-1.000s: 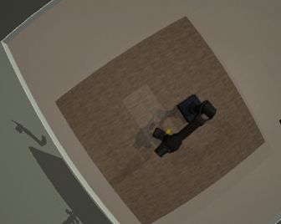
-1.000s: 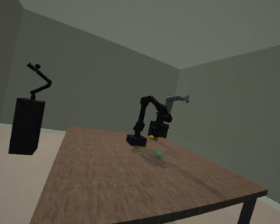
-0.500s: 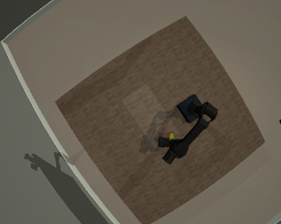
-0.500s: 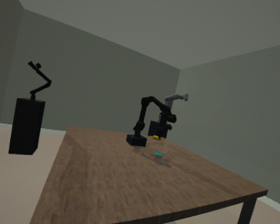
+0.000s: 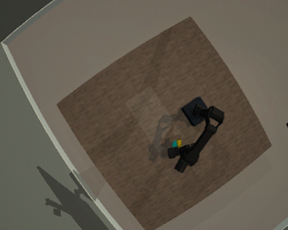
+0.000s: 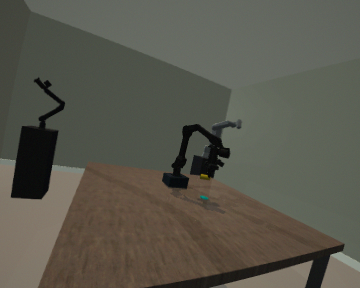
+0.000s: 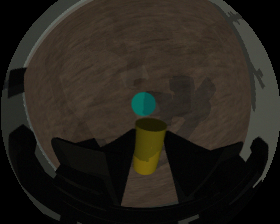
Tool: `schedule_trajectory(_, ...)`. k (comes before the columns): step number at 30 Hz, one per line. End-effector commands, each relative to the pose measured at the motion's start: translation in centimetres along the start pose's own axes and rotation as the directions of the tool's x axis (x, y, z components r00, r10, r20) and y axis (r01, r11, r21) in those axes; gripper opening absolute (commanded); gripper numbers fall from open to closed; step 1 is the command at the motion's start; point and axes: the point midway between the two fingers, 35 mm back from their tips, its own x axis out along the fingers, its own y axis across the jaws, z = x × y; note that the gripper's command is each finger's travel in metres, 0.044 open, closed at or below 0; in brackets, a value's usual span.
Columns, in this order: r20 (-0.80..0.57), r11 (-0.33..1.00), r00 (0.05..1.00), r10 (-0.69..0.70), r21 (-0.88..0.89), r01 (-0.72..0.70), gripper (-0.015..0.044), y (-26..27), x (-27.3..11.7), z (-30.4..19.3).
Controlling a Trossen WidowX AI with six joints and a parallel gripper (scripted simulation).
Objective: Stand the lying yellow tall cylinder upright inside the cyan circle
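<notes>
The gripper (image 7: 145, 160) is seen clamped on the yellow tall cylinder (image 7: 149, 145); the cylinder is held off the wooden table (image 6: 150, 230), its open end pointed toward the cyan circle (image 7: 143, 103) in the wrist view; in the exterior view the cylinder (image 6: 204, 176) is carried above the circle (image 6: 204, 198), well apart from it; contact with the table is not observed.

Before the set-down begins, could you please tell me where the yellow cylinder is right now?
The yellow cylinder is held in the gripper above the wooden table; in the wrist view it sits just below the cyan circle.
</notes>
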Motion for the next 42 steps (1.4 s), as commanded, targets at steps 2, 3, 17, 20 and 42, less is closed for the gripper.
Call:
schedule_trajectory(2, 0.006, 1.000, 1.000, 0.008, -0.021, -0.008, 0.0105, 0.2, 0.1, 0.2)
schedule_trajectory(3, 0.011, 1.000, 1.000, 0.010, -0.019, -0.010, 0.0105, 0.2, 0.1, 0.2)
schedule_trajectory(17, 0.113, 0.999, 0.993, 0.043, 0.021, -0.045, 0.0105, -0.2, 1.3, 0.8)
schedule_trajectory(20, 0.135, 0.998, 0.990, 0.048, 0.028, -0.053, 0.0105, -0.3, 1.6, 0.9)
schedule_trajectory(42, 0.294, 0.992, 0.952, 0.078, 0.071, -0.103, 0.0105, -1.0, 3.0, 1.6)
